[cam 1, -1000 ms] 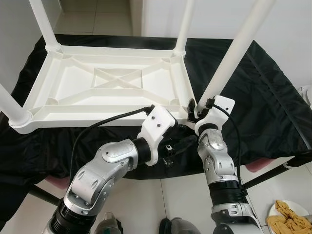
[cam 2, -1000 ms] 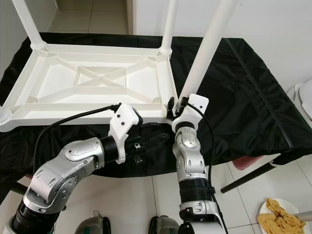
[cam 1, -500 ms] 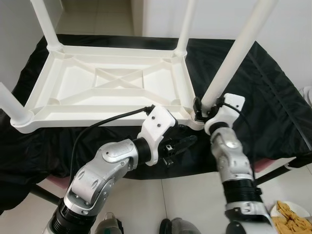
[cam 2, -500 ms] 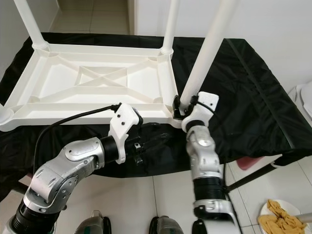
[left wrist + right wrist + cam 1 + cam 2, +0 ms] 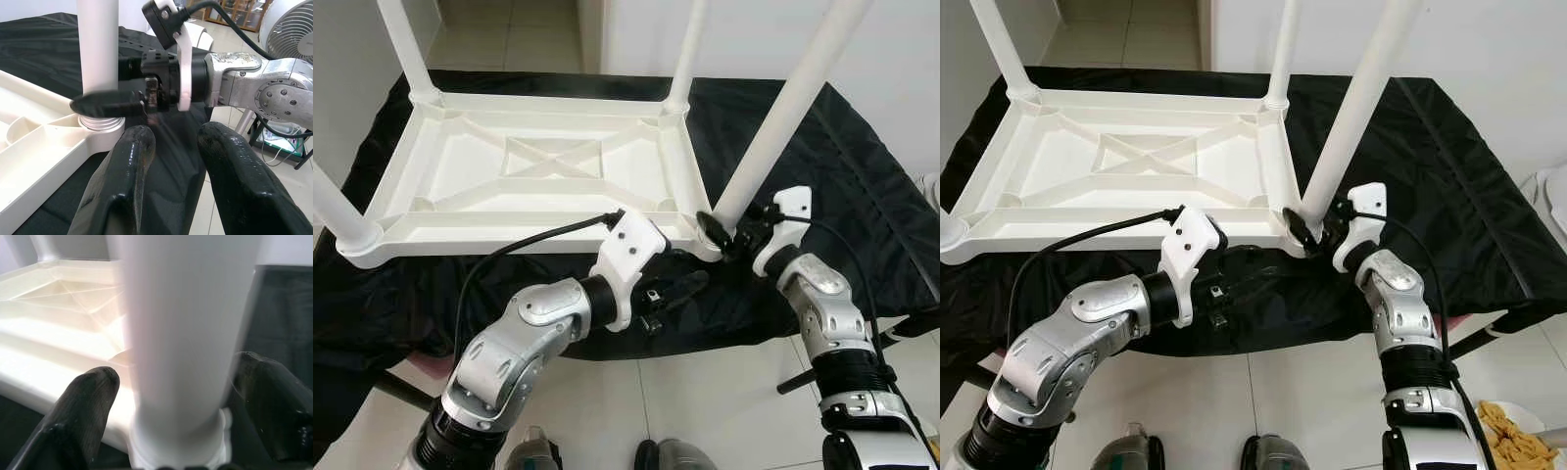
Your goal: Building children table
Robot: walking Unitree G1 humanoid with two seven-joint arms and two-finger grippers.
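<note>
You had the table top (image 5: 538,176) lying upside down on the cloth (image 5: 862,196), its legs pointing up. The near-right leg (image 5: 773,117) stood in its corner socket, with the right gripper (image 5: 717,233) around its base. The left gripper (image 5: 680,287) sat just in front of that corner, over the cloth.

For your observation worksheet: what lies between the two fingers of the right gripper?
The near-right table leg, just above its socket in the upturned white tabletop. The right wrist view shows a finger on either side of the leg, with the right gripper straddling it.
</note>
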